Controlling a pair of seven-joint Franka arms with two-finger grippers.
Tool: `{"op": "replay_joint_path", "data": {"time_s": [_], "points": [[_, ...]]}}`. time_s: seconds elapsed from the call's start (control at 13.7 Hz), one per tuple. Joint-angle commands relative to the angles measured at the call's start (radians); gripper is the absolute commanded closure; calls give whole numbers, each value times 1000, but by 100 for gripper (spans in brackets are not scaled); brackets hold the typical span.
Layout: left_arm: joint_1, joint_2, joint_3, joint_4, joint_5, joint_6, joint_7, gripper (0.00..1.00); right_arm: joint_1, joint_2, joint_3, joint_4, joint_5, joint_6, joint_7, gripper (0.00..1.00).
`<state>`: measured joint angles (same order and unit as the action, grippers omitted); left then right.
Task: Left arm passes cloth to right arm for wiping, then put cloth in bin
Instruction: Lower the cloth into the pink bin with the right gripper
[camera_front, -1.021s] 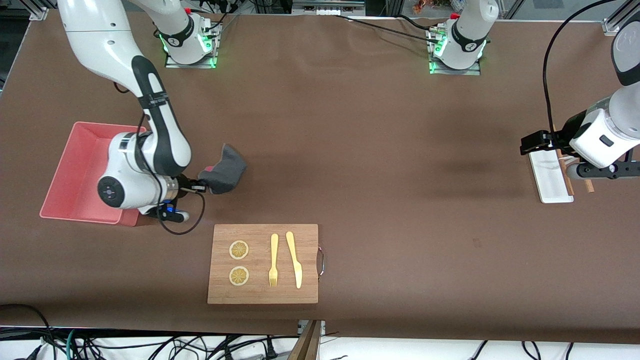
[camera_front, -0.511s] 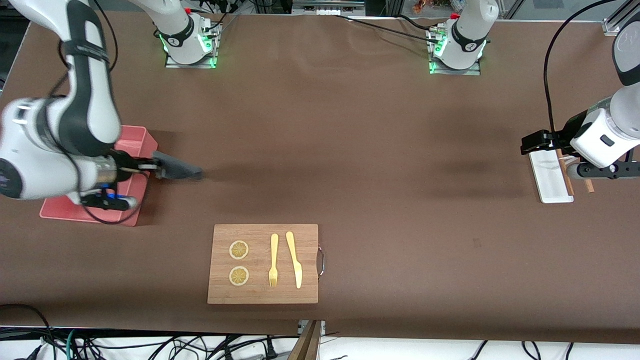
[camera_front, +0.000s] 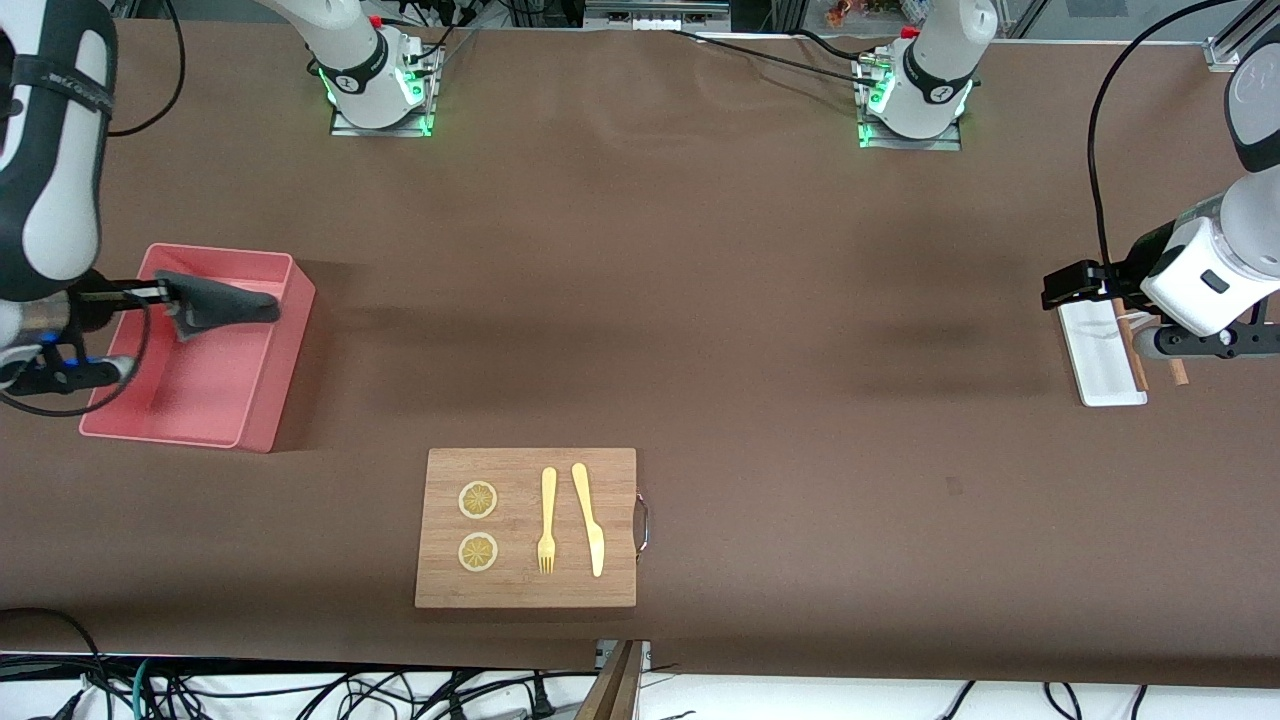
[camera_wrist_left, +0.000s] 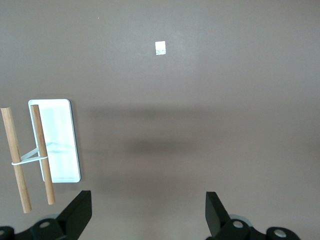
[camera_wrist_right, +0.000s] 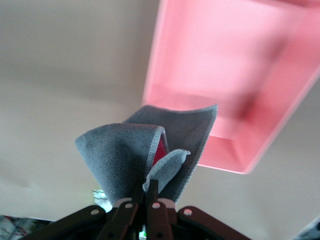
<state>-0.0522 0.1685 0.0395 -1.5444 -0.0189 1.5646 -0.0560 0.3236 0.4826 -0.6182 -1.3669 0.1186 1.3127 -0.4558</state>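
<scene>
Front view: the right claw (camera_front: 160, 293) is gripping the cloth (camera_front: 215, 301) in the air over the bin (camera_front: 262, 395) — the left claw (camera_front: 1062, 284) is waiting, spread wide, over a white tray (camera_front: 1100, 375).

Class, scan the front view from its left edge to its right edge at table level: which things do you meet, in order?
Pink rectangular plastic bin, with the dark grey cloth held over it by the right gripper → wooden cutting board → small white flat tray, beneath the waiting left gripper.
</scene>
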Motion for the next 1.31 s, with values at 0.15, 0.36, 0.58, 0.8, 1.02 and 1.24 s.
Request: {"op": "replay_joint_path", "data": {"time_s": [0.15, 0.36, 0.58, 0.8, 1.02, 1.24], "points": [[3, 0, -6, 18, 20, -20, 16, 0, -86, 86, -14, 2, -31, 92, -178, 100], [5, 2, -1, 20, 19, -18, 9, 0, -87, 120, -12, -44, -27, 167, -179, 100], [5, 0, -1, 21, 19, -18, 7, 0, -86, 137, -2, -135, -20, 267, -176, 100], [5, -1, -1, 21, 13, -17, 5, 0, -86, 145, 41, -211, -4, 358, -164, 100], [5, -1, -3, 21, 19, -14, 5, 0, -86, 158, 49, -236, 7, 390, -164, 100], [5, -1, 0, 20, 19, -14, 5, 0, -87, 178, 51, -250, 22, 410, -165, 100]]}}
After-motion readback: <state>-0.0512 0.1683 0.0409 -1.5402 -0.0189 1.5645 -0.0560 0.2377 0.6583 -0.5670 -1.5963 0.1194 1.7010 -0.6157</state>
